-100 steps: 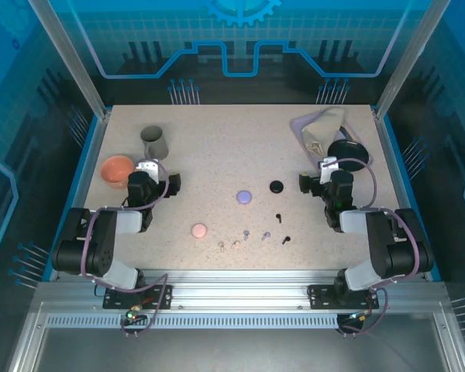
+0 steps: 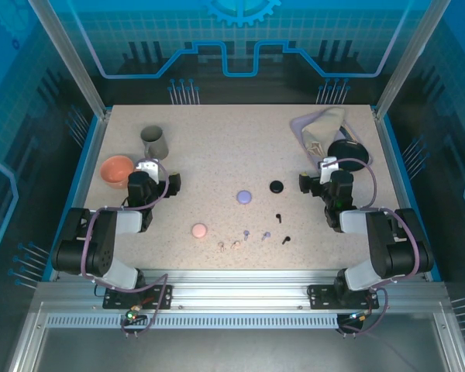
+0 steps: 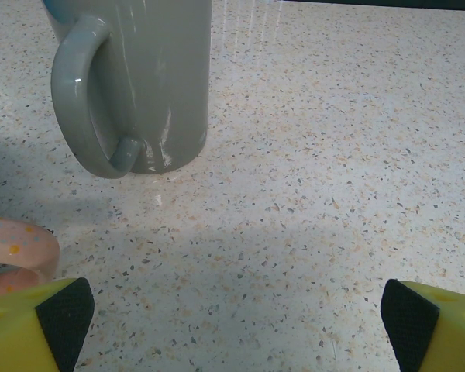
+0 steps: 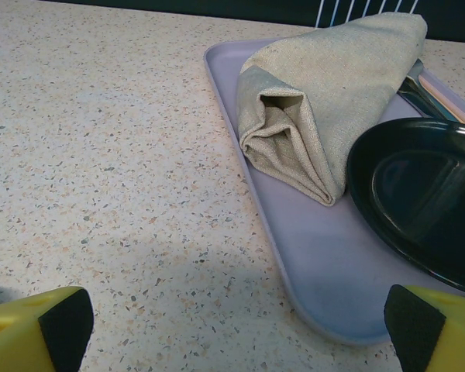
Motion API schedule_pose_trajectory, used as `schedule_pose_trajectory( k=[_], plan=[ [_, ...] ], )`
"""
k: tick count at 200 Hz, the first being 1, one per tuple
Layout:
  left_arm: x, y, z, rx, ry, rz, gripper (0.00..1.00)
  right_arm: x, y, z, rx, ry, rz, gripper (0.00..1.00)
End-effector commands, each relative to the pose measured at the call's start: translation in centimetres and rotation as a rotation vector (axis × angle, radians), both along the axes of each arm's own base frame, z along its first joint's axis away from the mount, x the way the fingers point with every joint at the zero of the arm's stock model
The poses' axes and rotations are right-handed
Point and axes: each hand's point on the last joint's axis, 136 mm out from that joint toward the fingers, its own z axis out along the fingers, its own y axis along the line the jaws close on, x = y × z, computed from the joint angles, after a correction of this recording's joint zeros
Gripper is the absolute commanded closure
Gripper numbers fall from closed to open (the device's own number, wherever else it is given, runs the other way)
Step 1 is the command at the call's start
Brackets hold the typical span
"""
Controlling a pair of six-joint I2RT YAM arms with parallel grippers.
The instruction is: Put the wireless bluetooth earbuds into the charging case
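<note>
Top external: six tiny stemmed earbuds (image 2: 247, 232) lie loose on the speckled bench (image 2: 217, 147), just nearer the arms than three round cases (image 2: 243, 197). Left wrist: left pincer (image 3: 232, 325) spread wide, empty, facing a grey ceramic mug (image 3: 139, 85). Right wrist: right pincer (image 4: 232, 329) equally spread, empty, before a lavender tray (image 4: 310, 263).

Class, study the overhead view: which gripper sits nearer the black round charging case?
Right. The right gripper is just to the right of the black round charging case; the left gripper is far off to its left, by the grey mug.
</note>
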Motion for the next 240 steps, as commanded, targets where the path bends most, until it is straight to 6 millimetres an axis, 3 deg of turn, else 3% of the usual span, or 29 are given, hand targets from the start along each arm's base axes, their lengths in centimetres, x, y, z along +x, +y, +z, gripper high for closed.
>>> schedule_pose_trajectory(
  k=[1, 42, 81, 122, 149, 176, 203, 240],
  plan=[
    [0.4, -0.1, 0.9, -0.010, -0.036, -0.010, 0.01, 0.5, 0.0, 0.8, -0.005, -0.030, 0.008, 0.00],
    [0.4, 0.8, 1.8, -0.009, -0.037, 0.044, 0.01, 0.7, -0.3, 1.1, 0.015, -0.017, 0.006, 0.00],
    [-1.3, 1.8, 6.5, -0.041, -0.054, 0.124, 0.01, 0.0, -0.6, 4.3, 0.035, 0.012, 0.024, 0.00],
    [-2.8, 0.7, 11.7, -0.227, -0.019, 0.142, 0.01, -1.1, 0.4, 8.0, -0.007, 0.111, 0.112, 0.00],
    [-3.6, 0.2, 14.1, -0.334, -0.008, 0.154, 0.01, -1.5, 1.7, 10.0, -0.006, 0.223, 0.186, 0.00],
    [-4.4, -1.1, 15.0, -0.430, -0.001, 0.113, 0.01, -2.0, 3.2, 12.0, -0.050, 0.312, 0.275, 0.00],
    [-5.0, -2.7, 14.6, -0.494, 0.037, 0.047, 0.01, -2.7, 4.5, 13.4, -0.114, 0.381, 0.365, 0.00],
    [-5.3, -4.4, 13.5, -0.525, 0.086, -0.042, 0.01, -3.4, 5.3, 12.0, -0.255, 0.508, 0.457, 0.00]
  ],
)
